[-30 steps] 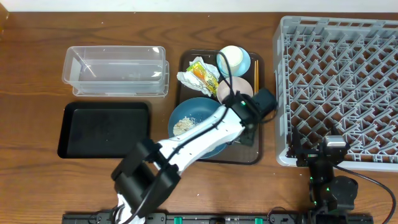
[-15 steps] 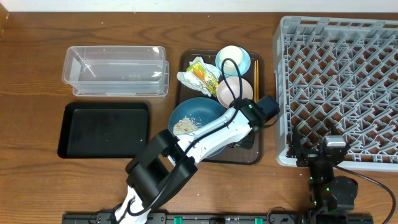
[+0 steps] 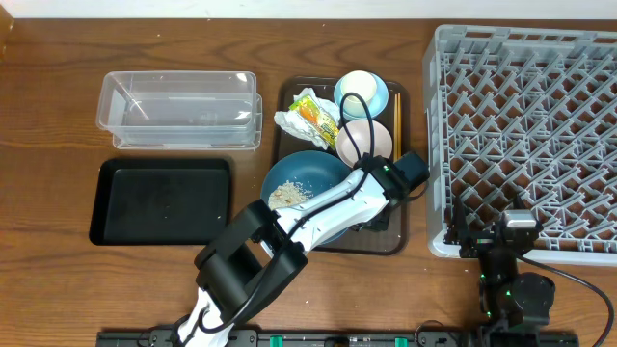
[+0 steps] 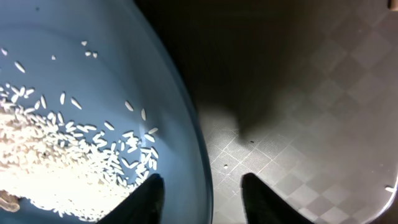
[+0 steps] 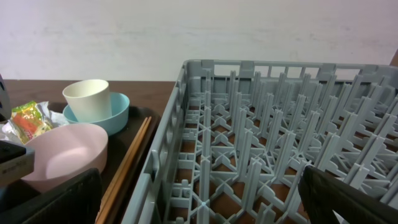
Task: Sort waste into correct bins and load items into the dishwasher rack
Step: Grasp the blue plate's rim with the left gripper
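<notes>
Our left gripper (image 4: 202,182) straddles the big blue bowl (image 4: 93,62) rim, jaws apart. Next we pinch it, keeping rice (image 4: 50,149) inside

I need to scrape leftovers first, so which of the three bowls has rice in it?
The large dark-blue bowl, with rice grains inside. The light-blue bowl holds a white cup; the pinkish bowl looks empty.
</notes>
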`<state>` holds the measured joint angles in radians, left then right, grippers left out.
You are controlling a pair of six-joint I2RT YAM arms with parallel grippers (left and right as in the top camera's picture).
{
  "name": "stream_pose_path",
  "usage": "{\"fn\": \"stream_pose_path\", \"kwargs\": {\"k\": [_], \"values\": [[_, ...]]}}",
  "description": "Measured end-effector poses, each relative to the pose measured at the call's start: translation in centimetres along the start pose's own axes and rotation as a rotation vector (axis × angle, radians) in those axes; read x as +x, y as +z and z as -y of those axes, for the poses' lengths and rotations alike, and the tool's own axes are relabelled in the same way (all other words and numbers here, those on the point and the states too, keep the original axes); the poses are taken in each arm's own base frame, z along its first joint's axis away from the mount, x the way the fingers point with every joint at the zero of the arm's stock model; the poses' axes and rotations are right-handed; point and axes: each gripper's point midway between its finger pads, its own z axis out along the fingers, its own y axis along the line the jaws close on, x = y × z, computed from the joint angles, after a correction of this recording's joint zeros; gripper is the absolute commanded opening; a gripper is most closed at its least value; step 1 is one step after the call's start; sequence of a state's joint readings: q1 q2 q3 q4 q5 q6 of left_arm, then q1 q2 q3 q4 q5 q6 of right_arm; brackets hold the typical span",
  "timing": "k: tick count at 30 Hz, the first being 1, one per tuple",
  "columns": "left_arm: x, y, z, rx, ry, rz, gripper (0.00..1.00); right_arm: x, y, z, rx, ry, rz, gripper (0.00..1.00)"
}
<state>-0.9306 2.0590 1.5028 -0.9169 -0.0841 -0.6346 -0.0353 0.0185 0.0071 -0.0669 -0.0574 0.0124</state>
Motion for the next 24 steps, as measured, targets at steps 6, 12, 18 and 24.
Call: {"fn": "stream_pose_path", "kwargs": {"k": [6,12,18,24], "values": [[-0.02,0.0,-0.01,-0.001,-0.001,0.001,0.41,-0.01,0.0,0.0,0.0,0.0,0.0,0.99],[-0.05,0.0,0.03,0.001,-0.001,0.003,0.39,-0.01,0.0,0.0,0.0,0.0,0.0,0.99],[-0.01,-0.04,0.33,0.005,0.004,0.008,0.38,0.0,0.0,0.0,0.0,0.0,0.0,0.99],[0.36,0.12,0.39,0.001,0.008,0.003,0.33,-0.01,0.0,0.0,0.0,0.0,0.0,0.99]]}}
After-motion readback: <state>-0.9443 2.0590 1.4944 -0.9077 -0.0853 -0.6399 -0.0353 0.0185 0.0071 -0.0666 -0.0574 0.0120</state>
